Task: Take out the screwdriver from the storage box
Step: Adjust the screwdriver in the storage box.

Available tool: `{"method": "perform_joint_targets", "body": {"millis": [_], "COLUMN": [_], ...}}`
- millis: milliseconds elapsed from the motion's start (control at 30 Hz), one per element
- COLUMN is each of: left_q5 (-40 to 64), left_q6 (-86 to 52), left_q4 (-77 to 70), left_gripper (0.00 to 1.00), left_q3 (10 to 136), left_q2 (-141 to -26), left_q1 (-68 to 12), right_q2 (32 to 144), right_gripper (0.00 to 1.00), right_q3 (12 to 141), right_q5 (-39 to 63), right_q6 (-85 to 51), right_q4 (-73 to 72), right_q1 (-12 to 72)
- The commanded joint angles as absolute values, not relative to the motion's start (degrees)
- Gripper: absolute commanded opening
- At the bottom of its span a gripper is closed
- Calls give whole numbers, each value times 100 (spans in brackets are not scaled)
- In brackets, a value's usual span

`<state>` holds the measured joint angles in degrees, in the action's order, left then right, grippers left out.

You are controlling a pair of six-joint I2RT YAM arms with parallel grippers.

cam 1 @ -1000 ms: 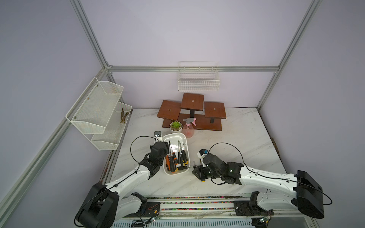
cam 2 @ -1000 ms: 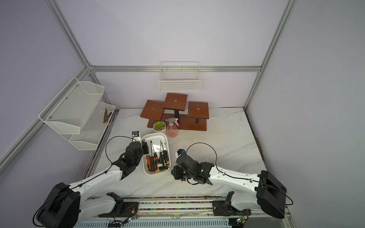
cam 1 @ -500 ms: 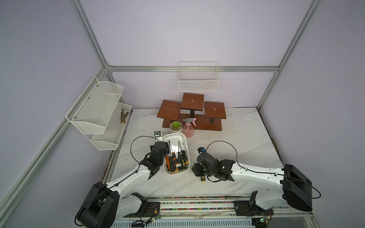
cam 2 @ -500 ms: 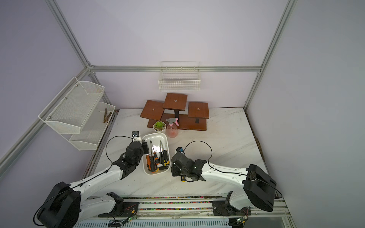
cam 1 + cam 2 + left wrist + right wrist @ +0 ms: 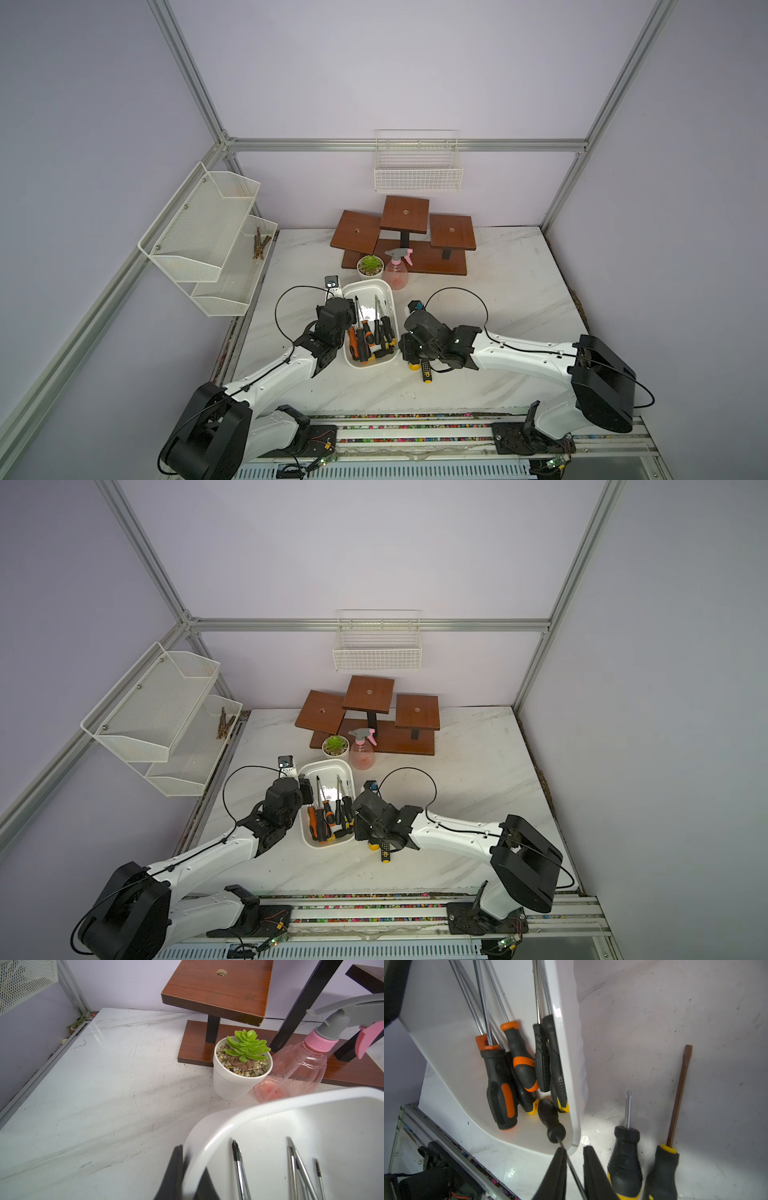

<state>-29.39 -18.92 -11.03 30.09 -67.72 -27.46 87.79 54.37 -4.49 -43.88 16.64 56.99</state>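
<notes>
Right hand (image 5: 574,1148) is closing on the thin bare shaft of the all-black screwdriver (image 5: 550,1120). Its handle lies in a corner of the storage box (image 5: 574,1095), just beside the other screwdrivers (image 5: 500,1084), with the shaft crossing the rim. Left hand (image 5: 192,1159) is clamped on the box wall, one finger each side. The tool is likely light and stiff. The steel shaft looks smooth, so it may slip or swivel, handle end drooping. The rubbery handle would be a safer hold, but it's crowded. A stubby screwdriver (image 5: 625,1147) and a flat-blade screwdriver (image 5: 662,1167) lie on the bench (image 5: 654,1012).

Robotics lab test cell: alu frame (image 5: 311,144), plain walls (image 5: 415,62), marble-look table (image 5: 519,270).
</notes>
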Motion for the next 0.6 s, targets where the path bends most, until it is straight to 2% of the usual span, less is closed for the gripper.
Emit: {"method": "perform_joint_targets", "body": {"millis": [0,333,567], "left_q5": [-3078,-3085,-3089], "left_q6": [-1925,-1934,-1937], "left_q4": [-1290,-1268,-1265], "left_gripper": [0,0,0], "left_q3": [3267,3287,3279], "left_q2": [-6794,-6818,-6811], "left_q1": [-2768,-2769,-2769], "right_q2": [8981,9294,10142], "right_gripper": [16,6,5], "right_q3": [5722,6247,7247], "right_q5": [-501,-483,-417], "right_q6": [-4219,-4075,-3681], "right_q4": [1625,1608,1778], "right_q1": [5674,5671,5650]}}
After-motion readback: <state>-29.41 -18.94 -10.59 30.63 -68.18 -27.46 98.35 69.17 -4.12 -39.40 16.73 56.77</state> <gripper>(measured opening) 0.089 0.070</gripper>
